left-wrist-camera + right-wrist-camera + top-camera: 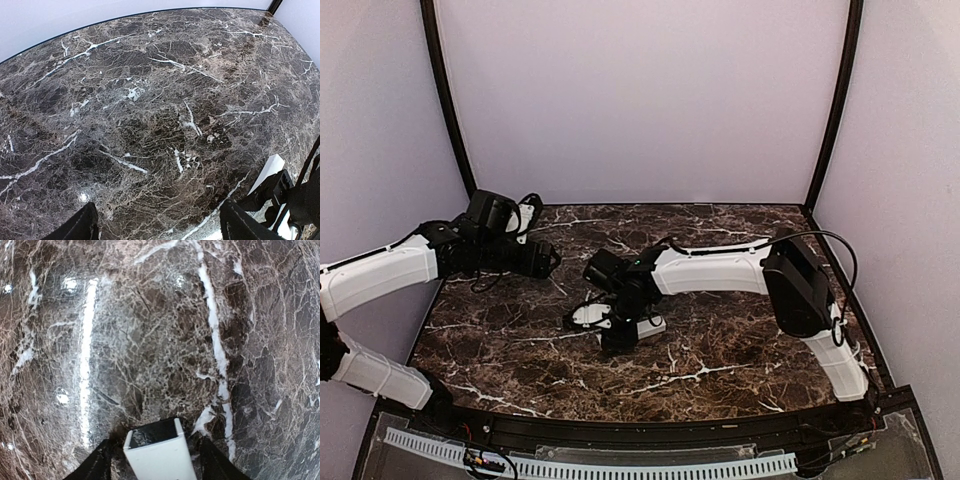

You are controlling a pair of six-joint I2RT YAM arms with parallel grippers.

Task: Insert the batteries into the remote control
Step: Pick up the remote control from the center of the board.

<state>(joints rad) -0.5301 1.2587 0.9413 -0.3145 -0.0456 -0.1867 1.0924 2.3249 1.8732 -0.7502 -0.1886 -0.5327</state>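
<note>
**Left wrist: tool spread over marble**

Left tool (157,227) fingers (80,226) stand wide apart at bottom edge. Dark brown, white-veined worktop (150,110) fills the frame. Lower right: black right arm (295,197) parts with cables, and a white piece (272,167) behind, identity unclear. Pale wall (75,15) beyond.

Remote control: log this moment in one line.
left gripper open, empty, over table | right gripper open, straddling remote control end | batteries not in view
</note>
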